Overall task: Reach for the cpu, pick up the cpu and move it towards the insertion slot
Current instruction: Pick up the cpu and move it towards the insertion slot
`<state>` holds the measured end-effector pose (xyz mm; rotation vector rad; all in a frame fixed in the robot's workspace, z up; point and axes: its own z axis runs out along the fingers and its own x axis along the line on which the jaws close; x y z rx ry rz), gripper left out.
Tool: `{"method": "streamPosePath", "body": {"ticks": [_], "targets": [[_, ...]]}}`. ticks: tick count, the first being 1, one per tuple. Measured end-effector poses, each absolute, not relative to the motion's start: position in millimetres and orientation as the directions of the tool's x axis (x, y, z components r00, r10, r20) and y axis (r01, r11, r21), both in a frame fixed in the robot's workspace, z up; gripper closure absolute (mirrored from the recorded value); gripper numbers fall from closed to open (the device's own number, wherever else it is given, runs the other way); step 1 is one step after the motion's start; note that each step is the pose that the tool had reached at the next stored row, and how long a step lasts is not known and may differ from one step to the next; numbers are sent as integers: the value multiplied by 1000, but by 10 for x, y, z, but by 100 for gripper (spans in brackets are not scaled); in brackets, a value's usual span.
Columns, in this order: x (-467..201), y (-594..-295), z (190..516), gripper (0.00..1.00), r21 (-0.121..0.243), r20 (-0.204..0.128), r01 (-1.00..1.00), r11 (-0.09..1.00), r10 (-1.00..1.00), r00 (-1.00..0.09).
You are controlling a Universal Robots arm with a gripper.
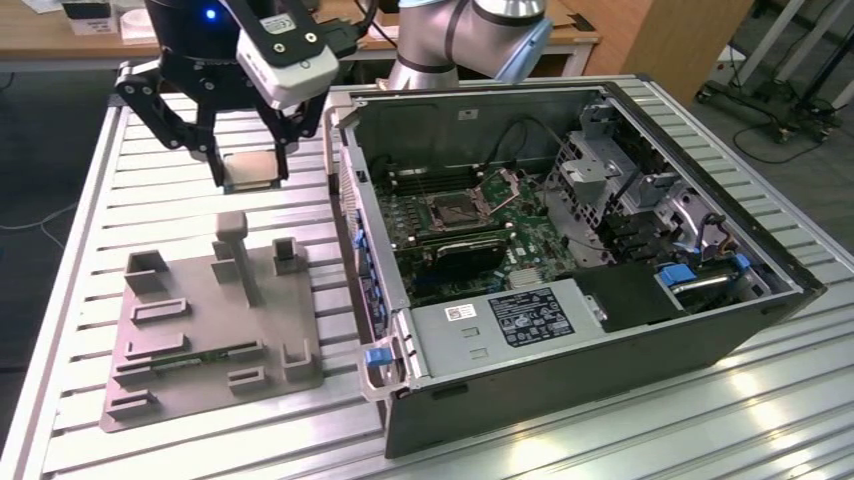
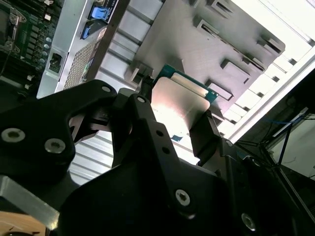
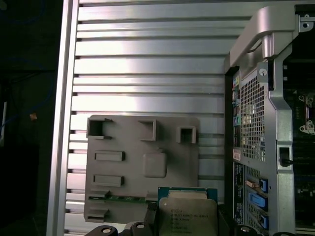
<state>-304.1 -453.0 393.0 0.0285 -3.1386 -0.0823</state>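
The cpu (image 1: 252,172), a small flat square chip with a silver top, hangs in the air above the ribbed table, held between the black fingers of my gripper (image 1: 251,176), which is shut on it. It is lifted clear of the grey plastic tray (image 1: 200,300) and sits to the exterior view's left of the open computer case. The insertion slot (image 1: 461,210), a silver-framed socket with a dark centre, lies on the green board inside the case. Both wrist views show the cpu (image 2: 177,101) (image 3: 187,214) gripped at its edges, with the tray (image 3: 142,147) below it.
The open computer case (image 1: 587,330) has a raised side wall (image 1: 350,190) between the gripper and the socket. A green memory stick (image 1: 187,358) lies in the tray. Upright tray posts (image 1: 231,235) stand below the gripper. Ribbed metal table (image 1: 160,210) surrounds the tray.
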Motion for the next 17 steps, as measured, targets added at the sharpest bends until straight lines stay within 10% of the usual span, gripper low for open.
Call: {"method": "streamPosePath", "body": {"ticks": [17], "targets": [[-2923,-4530,3929,45,53,1,-18,998,-18,-1000]]}}
